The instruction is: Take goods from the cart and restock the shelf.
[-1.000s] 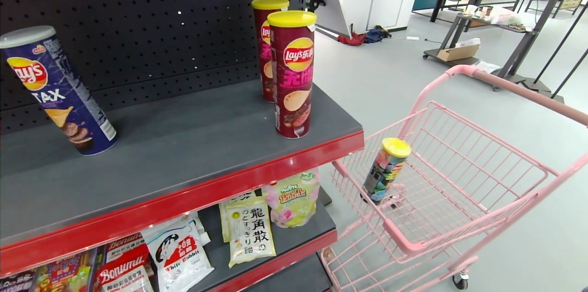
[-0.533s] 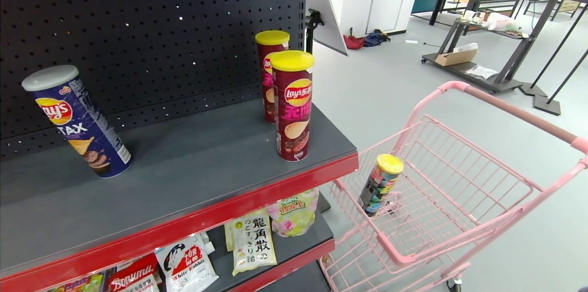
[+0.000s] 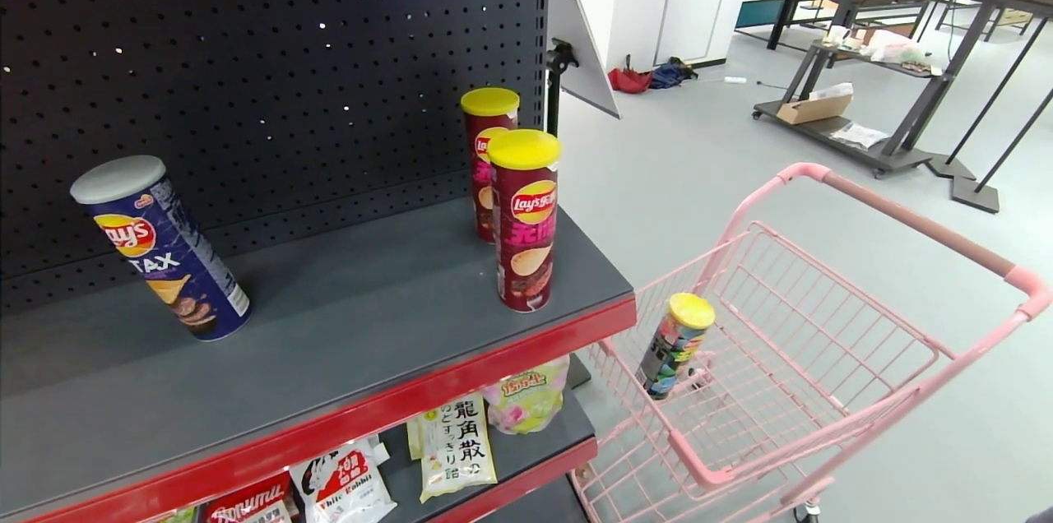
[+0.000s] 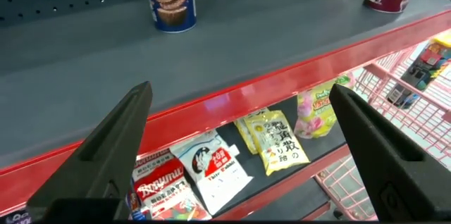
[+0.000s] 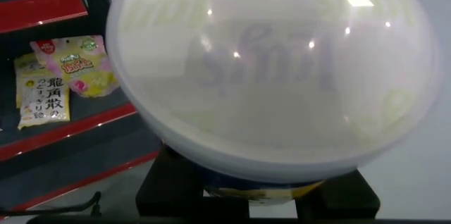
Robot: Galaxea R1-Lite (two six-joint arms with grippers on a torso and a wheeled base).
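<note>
The right hand is clenched on a chip can lodged between its fingers, long axis toward the wrist camera, clear lid foremost; the left hand gapes before the shelf, the cart at the shelf's four o'clock.

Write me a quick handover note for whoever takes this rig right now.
Left gripper: open, empty, before the grey red-edged shelf.
Right gripper: shut on a clear-lidded chip can.
Done: one blue chip can and two maroon yellow-lidded cans stand on the shelf.
Left: shelve the held can, then the multicoloured yellow-lidded can in the pink wire cart.
</note>
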